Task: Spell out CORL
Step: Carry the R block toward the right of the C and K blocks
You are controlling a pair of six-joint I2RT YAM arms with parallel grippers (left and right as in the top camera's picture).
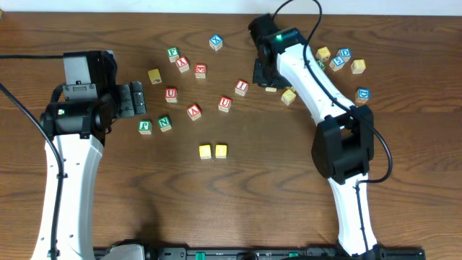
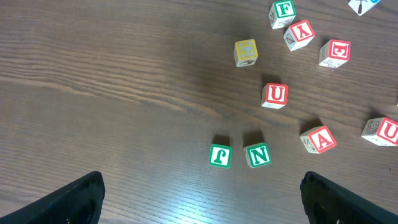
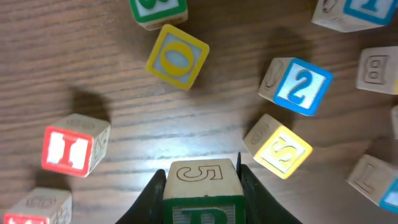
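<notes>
My right gripper (image 3: pixel 202 177) is shut on a wooden block (image 3: pixel 202 186) with a green letter face and a "5" on its side. In the overhead view it (image 1: pixel 262 72) is at the back centre among loose blocks. The block is off the table. Around it lie a yellow O block (image 3: pixel 177 56), a blue 2 block (image 3: pixel 300 86), a yellow S block (image 3: pixel 283 149) and a red I block (image 3: pixel 67 149). Two yellow blocks (image 1: pixel 206 152) (image 1: pixel 221 151) sit side by side at the table's centre. My left gripper (image 1: pixel 136 99) (image 2: pixel 202 199) is open and empty.
Red and green blocks are scattered left of centre, among them a green N (image 2: pixel 257 155), a red U (image 2: pixel 275 94) and a red A (image 2: pixel 319 139). A cluster of yellow and blue blocks (image 1: pixel 339 59) lies at the back right.
</notes>
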